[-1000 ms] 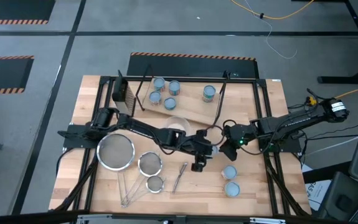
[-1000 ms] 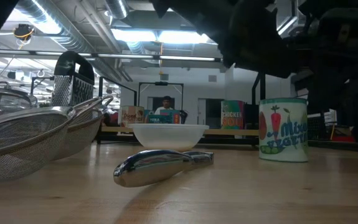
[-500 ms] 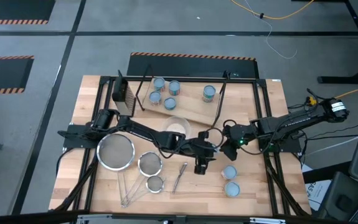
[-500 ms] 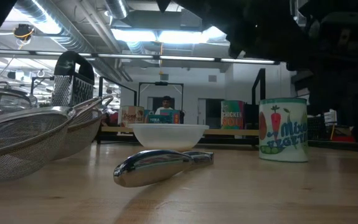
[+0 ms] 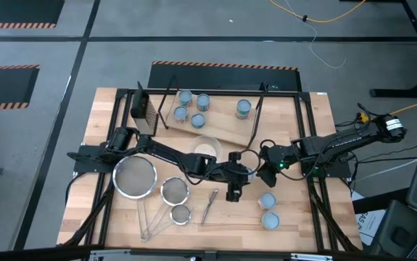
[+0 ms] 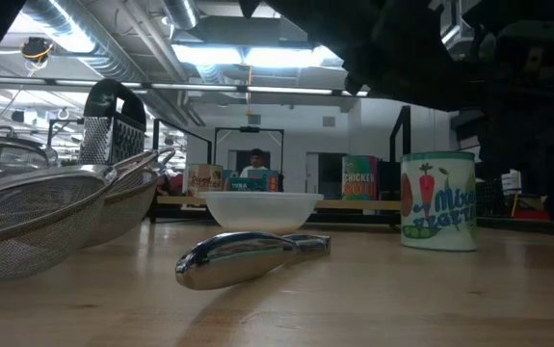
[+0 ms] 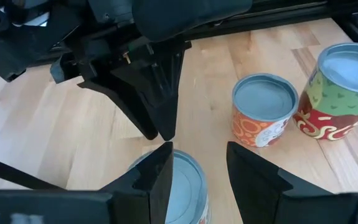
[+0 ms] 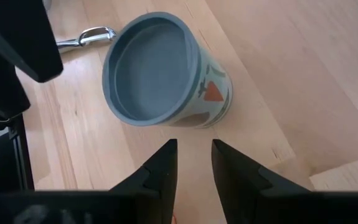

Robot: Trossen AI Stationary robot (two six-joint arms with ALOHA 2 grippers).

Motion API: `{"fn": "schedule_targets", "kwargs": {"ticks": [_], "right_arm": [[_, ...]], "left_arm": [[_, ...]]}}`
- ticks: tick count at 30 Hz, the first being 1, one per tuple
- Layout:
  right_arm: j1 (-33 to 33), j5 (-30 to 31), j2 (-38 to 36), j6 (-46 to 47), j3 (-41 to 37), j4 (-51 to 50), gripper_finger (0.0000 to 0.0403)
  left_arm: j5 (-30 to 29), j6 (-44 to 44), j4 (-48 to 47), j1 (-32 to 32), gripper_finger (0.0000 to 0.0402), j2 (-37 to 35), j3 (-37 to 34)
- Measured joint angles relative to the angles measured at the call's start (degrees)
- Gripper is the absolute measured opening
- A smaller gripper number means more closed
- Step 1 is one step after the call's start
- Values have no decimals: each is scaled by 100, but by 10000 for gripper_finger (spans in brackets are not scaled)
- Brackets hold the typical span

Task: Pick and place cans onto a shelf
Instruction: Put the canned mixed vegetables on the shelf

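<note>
We find the shelf [image 5: 219, 129] standing toward the far edge of the bench [image 5: 103, 116], with five cans [image 5: 198, 120] on its board. The other cans are on the bench near its right edge: two [image 5: 268, 210] stand upright, one just beside the other, toward the near right corner.

The left claw [image 5: 233, 190] hangs over the middle of the bench, toward the near edge. Its fingers [image 7: 157, 177] are spread apart, and the pale blue top of one can [image 7: 188, 177] shows low between them. We judge that the claw is lined up over this can in order to take it by the sides. No grip is evident: bare wood shows between the can and one finger.

The right claw [image 8: 193, 144] is close by on the right-edge side. Its fingers are parted by a narrow gap and hold nothing. An upright can [image 8: 166, 74] stands ahead of it, untouched. We judge that this arm is waiting clear of the left arm's approach.

Strainers [image 5: 135, 177] and a clear bowl [image 5: 205, 147] lie outside the work.
</note>
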Motion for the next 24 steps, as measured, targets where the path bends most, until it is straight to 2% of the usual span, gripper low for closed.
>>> {"fn": "schedule_targets", "kwargs": {"ticks": [24], "right_arm": [[-2,4,-2,22,0,5,103]], "left_arm": [[-87,-134,9,15,143,297,4]]}}
